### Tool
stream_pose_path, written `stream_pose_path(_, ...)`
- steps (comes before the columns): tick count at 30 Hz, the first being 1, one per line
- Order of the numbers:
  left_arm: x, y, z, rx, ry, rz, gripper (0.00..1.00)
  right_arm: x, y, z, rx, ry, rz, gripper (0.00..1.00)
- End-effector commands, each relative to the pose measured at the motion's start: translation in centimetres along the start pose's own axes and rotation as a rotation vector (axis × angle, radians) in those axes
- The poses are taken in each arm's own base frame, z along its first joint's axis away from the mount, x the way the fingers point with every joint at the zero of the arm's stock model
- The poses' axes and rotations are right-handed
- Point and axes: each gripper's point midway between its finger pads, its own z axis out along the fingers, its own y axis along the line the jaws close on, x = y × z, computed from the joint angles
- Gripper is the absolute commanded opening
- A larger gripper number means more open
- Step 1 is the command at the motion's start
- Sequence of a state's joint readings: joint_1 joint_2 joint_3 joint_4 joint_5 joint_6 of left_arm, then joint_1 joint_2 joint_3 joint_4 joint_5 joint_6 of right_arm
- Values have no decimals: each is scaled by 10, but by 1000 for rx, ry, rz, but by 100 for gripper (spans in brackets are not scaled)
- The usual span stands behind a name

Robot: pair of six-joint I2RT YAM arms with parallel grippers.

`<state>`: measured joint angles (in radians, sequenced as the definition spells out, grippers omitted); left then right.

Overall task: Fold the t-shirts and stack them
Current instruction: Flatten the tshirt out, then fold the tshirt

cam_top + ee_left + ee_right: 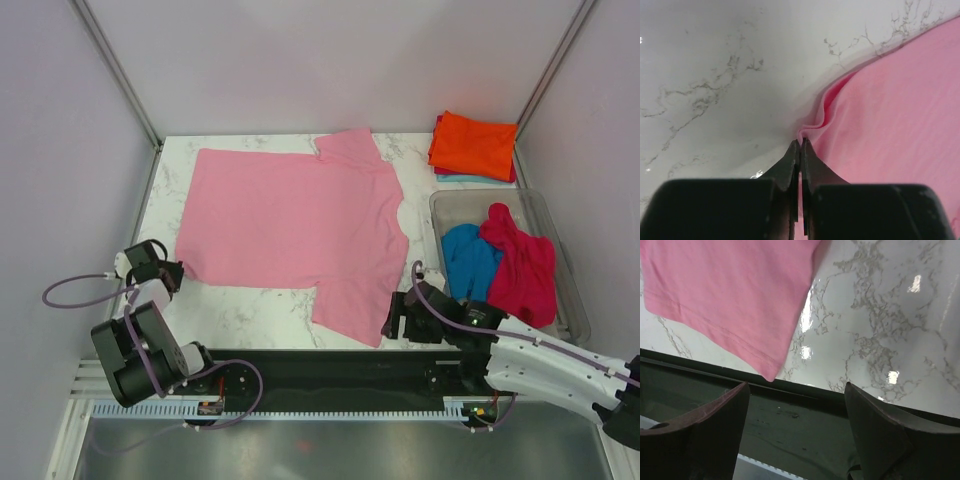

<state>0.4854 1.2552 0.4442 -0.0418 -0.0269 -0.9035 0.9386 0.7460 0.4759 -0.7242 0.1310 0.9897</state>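
**Left claw bites the hem, right claw wide open**

The pink tee (290, 230) is spread flat across the marble tabletop (250, 310), collar towards the right and hem towards the left. Down at the near-left corner of that hem, the left claw (800, 142) has its fingers pressed together, with a small ridge of pink cloth pinched and puckered right at the tips. That's a grip on the pink tee!

Over on the other side, the right claw (796, 386) sits low at the tabletop's near edge with its fingers standing well apart and nothing between them. The corner of the near sleeve lies just ahead of it, flat on the marble.

At the far right corner, an orange tee (474, 145) lies folded on top of a pale blue tee (455, 178). Just nearer, a clear bin (440, 205) holds a blue tee (468, 260) and a crimson tee (525, 265), both crumpled, side by side.
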Motion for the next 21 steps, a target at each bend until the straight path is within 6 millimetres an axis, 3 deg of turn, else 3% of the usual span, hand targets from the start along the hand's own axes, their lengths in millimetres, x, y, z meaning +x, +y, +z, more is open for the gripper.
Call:
stream_pose_path(1,-11,-12,-7,47,-49,17,2,5,20,10,-52,-41,100,83)
stream_pose_path(7,-7,-11,-10,58,-42,21,2,21,41,29,-37,-20,26,77)
stream_pose_path(11,-5,-9,-10,55,-40,22,2,30,41,47,23,2,-2,72)
stream_pose_path(16,-4,-11,-12,65,-37,23,2,33,38,54,45,-1,-16,65)
stream_pose_path(21,-7,-11,-15,68,-55,21,2,36,36,56,67,11,-27,45)
